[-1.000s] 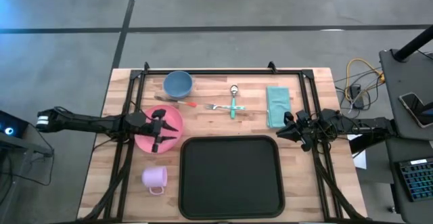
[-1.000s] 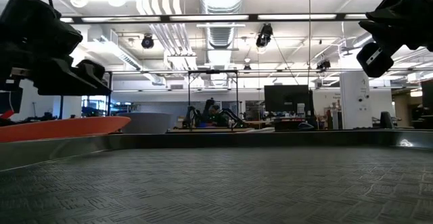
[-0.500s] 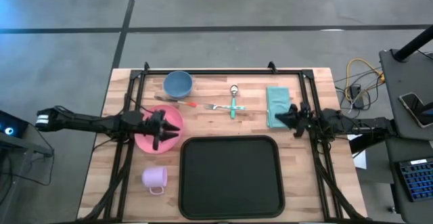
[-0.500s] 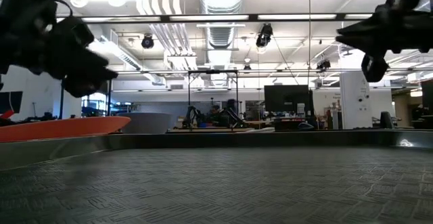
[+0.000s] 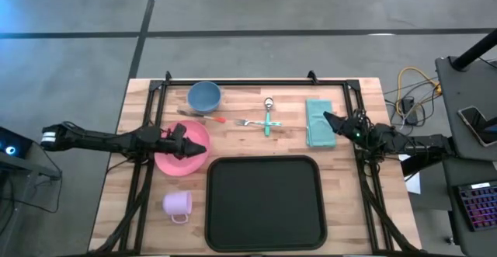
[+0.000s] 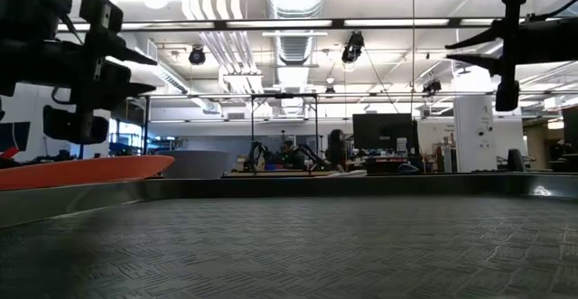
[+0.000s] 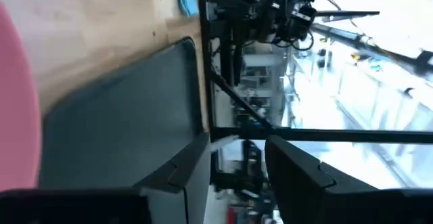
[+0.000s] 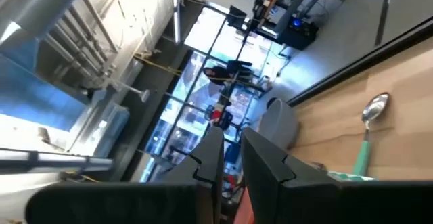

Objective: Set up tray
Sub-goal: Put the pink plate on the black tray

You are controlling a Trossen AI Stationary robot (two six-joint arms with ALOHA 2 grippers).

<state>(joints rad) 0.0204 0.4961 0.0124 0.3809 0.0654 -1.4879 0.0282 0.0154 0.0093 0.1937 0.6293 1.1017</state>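
The black tray point(image 5: 264, 203) lies at the table's near middle, and its ribbed floor point(image 6: 298, 245) fills the low view. The pink plate point(image 5: 177, 158) rests flat on the wood left of the tray. My left gripper point(image 5: 189, 139) hovers open above the plate, pointing toward the table's right point(image 6: 144, 71) point(image 7: 237, 158). My right gripper point(image 5: 326, 118) hangs shut over the teal napkin point(image 5: 317, 131), pointing left point(image 6: 449, 51) point(image 8: 232, 153). Both are well above the table.
A pink cup point(image 5: 177, 204) stands near the tray's left side. A blue bowl point(image 5: 204, 96), a fork point(image 5: 247, 122) and a teal-handled spoon point(image 5: 268, 116) lie along the far part of the table. A black frame rail point(image 5: 256, 81) runs along the far edge.
My right gripper has moved toward the far edge, from beside the tray's far right corner to above the napkin, rolling about its wrist. My left gripper has stayed over the plate and rolled its wrist, so its fingers now point level to the right.
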